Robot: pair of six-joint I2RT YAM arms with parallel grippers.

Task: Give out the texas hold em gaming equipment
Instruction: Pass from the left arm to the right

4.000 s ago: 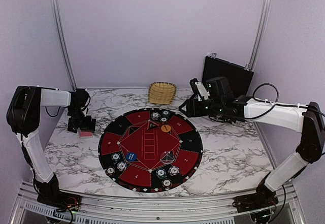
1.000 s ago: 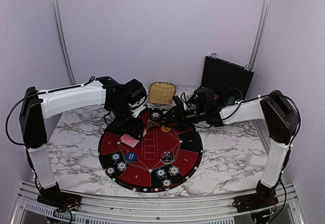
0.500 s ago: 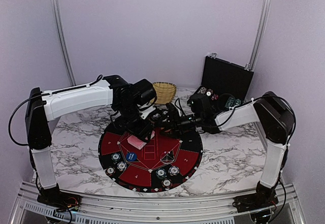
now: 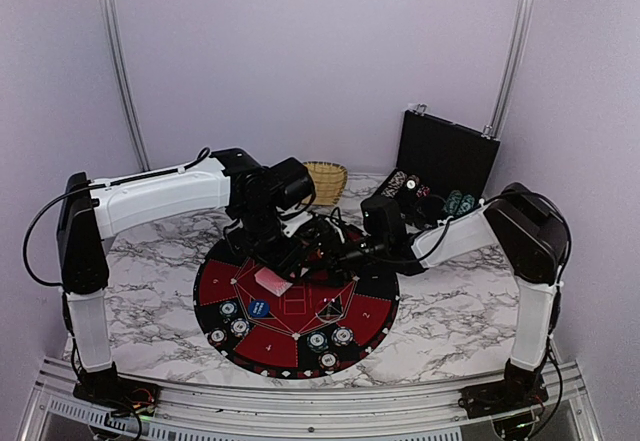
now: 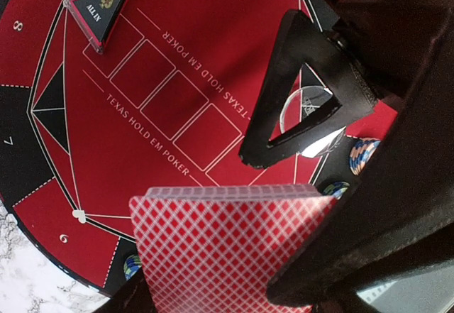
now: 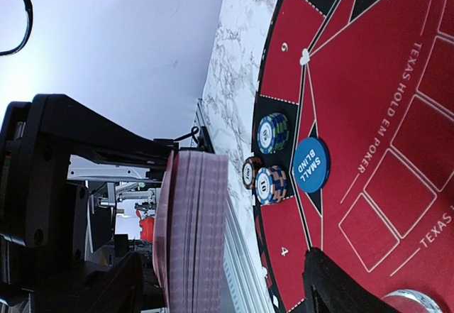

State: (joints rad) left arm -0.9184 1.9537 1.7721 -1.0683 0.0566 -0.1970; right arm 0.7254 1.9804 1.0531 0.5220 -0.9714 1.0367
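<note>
Your left arm (image 4: 150, 193) extends from its shoulder across to the middle, with the wrist bent downward. The left gripper (image 4: 272, 277) is clamped on a deck of red-backed cards (image 5: 220, 245), one finger on either side of it. Your right arm (image 4: 530, 223) folds at a high elbow, and its forearm lies low and almost level, pointing left. The right gripper (image 4: 335, 251) has its jaws spread wide (from its own wrist, the deck's edge shows between them) and sits just beside the left gripper's fingers.
</note>
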